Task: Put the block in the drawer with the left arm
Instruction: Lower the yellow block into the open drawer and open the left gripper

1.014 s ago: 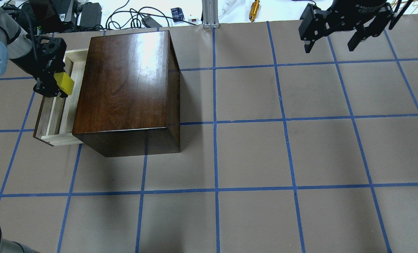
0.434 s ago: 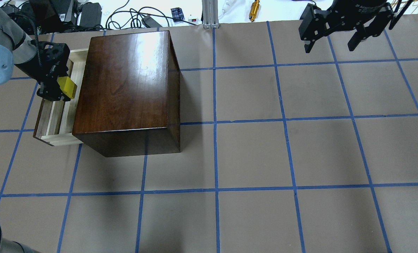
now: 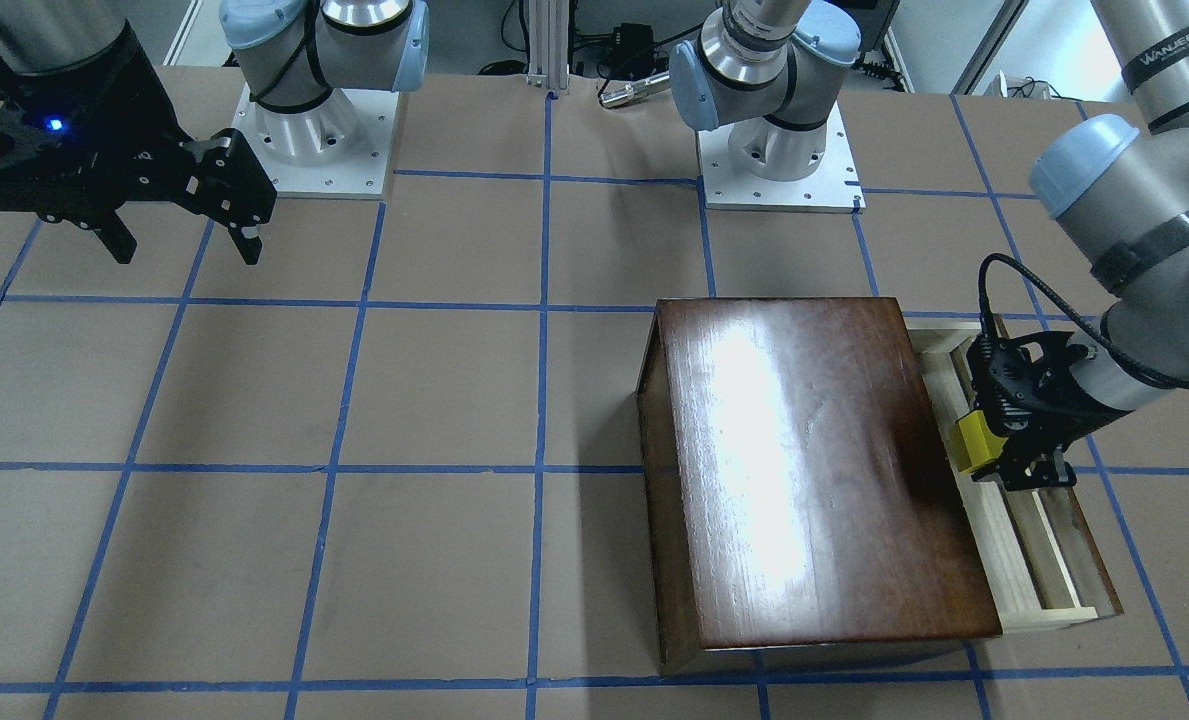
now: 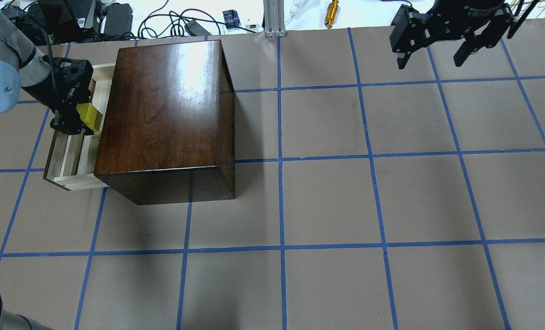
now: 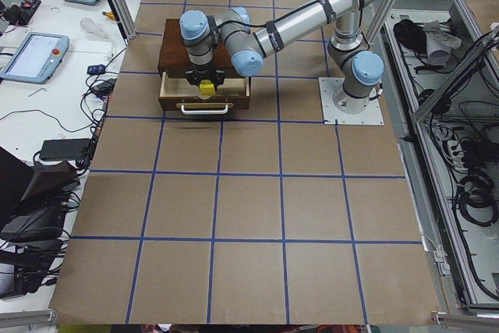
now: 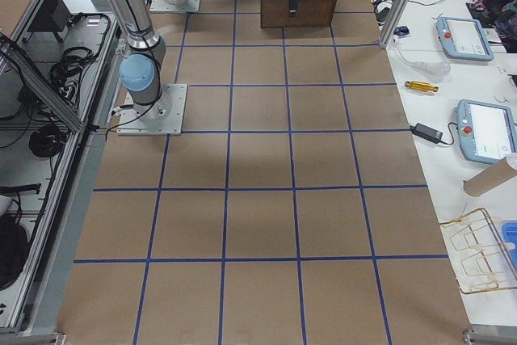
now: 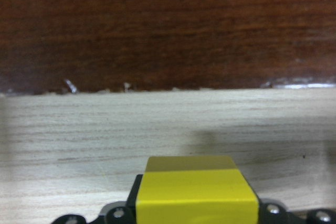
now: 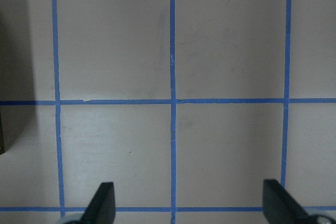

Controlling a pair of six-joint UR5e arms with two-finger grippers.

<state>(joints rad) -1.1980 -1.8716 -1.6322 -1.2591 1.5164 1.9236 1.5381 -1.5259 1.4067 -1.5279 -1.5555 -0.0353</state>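
The yellow block [image 4: 89, 117] is held in my left gripper [image 4: 77, 120], which is shut on it and sits low over the open drawer [image 4: 73, 156] of the dark-brown wooden box [image 4: 162, 114]. In the front-facing view the block [image 3: 978, 443] hangs just inside the pale wood tray [image 3: 1034, 540], next to the box [image 3: 814, 470]. The left wrist view shows the block [image 7: 195, 192] close above the drawer floor [image 7: 105, 145], facing the box front. My right gripper [image 4: 432, 52] is open and empty, high over the far right of the table; it also shows in the front-facing view [image 3: 184, 240].
Blue tape lines grid the brown table [image 4: 327, 201]. Cables and electronics [image 4: 116, 18] lie beyond the far edge. The arm bases [image 3: 779, 150] stand at the robot's side. The drawer's metal pull [image 5: 201, 105] faces the left table end.
My left gripper has moved with the block toward the box and lower into the drawer. The right arm has not moved.
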